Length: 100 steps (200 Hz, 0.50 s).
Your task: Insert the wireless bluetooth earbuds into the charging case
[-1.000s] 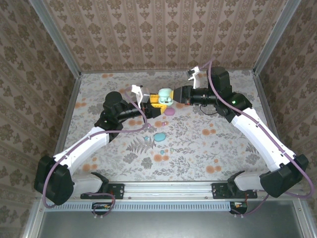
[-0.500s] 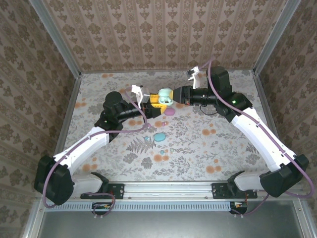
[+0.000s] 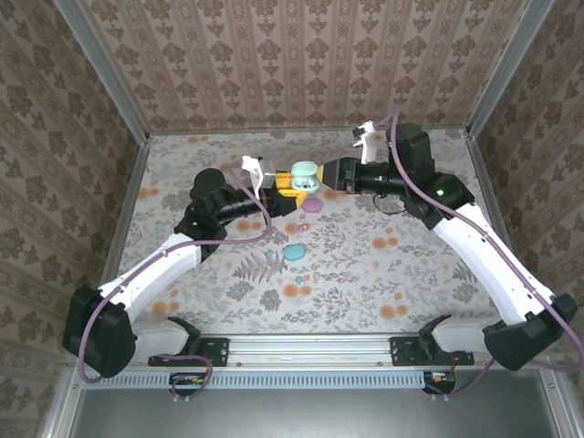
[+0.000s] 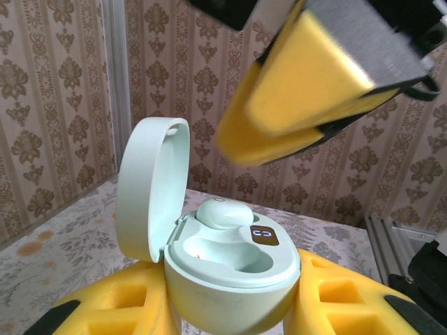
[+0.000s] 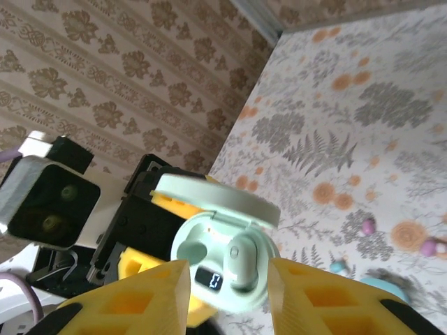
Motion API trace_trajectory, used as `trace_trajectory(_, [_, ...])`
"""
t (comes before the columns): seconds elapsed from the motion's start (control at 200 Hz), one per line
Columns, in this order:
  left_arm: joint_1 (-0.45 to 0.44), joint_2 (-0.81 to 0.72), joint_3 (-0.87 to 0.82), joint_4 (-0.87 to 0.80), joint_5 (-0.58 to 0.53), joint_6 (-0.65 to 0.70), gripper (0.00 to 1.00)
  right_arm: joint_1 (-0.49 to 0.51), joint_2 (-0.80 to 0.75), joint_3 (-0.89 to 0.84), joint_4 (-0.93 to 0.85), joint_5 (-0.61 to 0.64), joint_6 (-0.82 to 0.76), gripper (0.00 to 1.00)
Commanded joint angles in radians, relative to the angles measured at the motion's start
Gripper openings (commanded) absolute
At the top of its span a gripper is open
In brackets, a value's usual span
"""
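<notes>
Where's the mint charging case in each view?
Top external: mint case upper centre, where the arms meet.
Left wrist: case lower centre, lid open leftward.
Right wrist: case lower centre, lid on top.
Shared landmark: left gripper holding it.

Earbud (image 4: 221, 213) in charging case (image 4: 230, 287)

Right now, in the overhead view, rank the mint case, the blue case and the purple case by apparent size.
1. Mint case, open and held up nearer the camera, so unsure.
2-3. Blue case and purple case: too alike to rank.
</notes>
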Motion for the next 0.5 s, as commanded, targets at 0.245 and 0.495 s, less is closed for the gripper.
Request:
trace_trajectory(0.245, [0.011, -0.099, -0.047, 0.026, -0.114, 0.031, 0.28, -0.036, -0.086, -0.185, -0.329, 0.294, -0.081, 0.34])
trace_trajectory(0.495, [0.028, -0.189, -0.077, -0.009, -0.192, 0.051, 0.28, 0.041, 0.102, -0.333, -0.265, 0.214, -0.033, 0.34])
